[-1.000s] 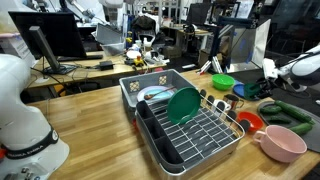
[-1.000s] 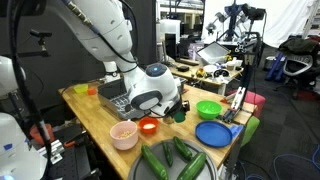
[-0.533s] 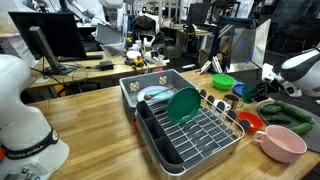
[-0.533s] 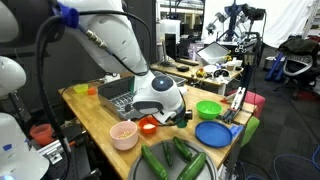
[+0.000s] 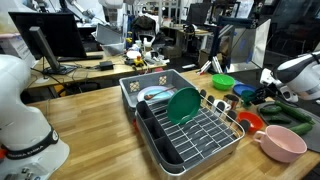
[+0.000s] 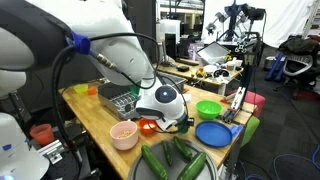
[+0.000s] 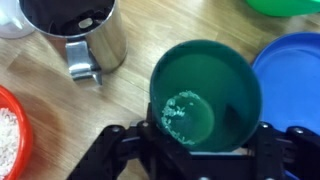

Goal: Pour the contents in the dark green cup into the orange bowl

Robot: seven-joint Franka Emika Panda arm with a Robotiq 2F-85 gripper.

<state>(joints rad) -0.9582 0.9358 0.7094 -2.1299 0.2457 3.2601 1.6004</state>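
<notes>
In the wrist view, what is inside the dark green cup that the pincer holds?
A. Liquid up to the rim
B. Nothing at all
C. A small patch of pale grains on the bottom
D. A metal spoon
C: the wrist view looks down into the dark green cup, and only a small patch of pale grains lies on its bottom, with the rest of the inside bare.

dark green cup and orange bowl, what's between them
Wrist view: only bare wooden tabletop between dark green cup and orange bowl; the metal cup sits aside.
</notes>
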